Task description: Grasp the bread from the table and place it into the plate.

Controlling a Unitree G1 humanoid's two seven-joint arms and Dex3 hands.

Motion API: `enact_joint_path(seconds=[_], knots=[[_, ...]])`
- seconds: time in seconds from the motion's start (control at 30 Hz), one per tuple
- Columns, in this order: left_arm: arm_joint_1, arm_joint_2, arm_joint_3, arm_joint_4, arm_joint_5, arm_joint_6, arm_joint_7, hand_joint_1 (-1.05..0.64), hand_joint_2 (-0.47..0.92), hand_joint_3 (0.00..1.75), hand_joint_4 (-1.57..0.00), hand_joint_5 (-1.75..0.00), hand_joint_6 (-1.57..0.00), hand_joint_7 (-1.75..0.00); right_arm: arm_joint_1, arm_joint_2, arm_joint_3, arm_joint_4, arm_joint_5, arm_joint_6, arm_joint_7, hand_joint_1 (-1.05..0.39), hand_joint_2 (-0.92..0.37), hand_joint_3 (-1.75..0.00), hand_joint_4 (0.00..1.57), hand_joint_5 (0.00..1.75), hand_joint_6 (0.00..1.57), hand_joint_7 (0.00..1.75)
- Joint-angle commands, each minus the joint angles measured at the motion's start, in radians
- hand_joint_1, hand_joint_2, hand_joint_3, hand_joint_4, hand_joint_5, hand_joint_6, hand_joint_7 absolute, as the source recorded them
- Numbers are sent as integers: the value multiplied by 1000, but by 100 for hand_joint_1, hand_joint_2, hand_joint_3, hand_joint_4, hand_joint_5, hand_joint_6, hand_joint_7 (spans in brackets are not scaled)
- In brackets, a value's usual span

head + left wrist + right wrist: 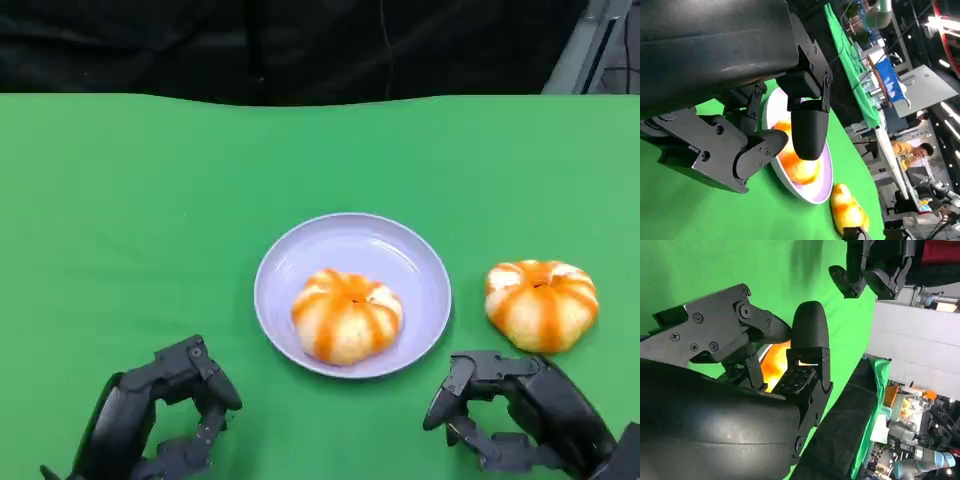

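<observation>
One bread (346, 314) already lies in the plate (290, 262) at frame centre, so the right hand (520, 412), fingers loosely curled on nothing, must next reach the second bread (541, 304) at right, while the left hand (160, 410) waits empty.

The head view looks steeply down from above the near edge of the green table (150, 200), with the plate (300, 262) near mid-frame and both hands at the bottom edge. The left wrist view sits just behind the left hand (765, 135), low and tilted, facing past the fingers toward the plate (826, 175) and the room behind it. The right wrist view sits close behind the right hand (765, 355), rolled over, facing along the table. All three views share the green table; the head and left wrist views share the plate.
</observation>
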Motion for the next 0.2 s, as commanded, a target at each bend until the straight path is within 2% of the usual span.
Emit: enact_joint_path(seconds=[0.03,0.2], knots=[[-2,19,13,4,-1,-11,0,-8,60,101,-72,-161,-72,-145,-5,-16,-13,-4,7,-4,-4,-12,-72,-79,76,158,84,113],[-2,20,14,2,3,-11,2,-8,60,101,-72,-161,-72,-145,-4,-17,-13,-7,6,-2,-5,-12,-72,-79,76,158,84,112]])
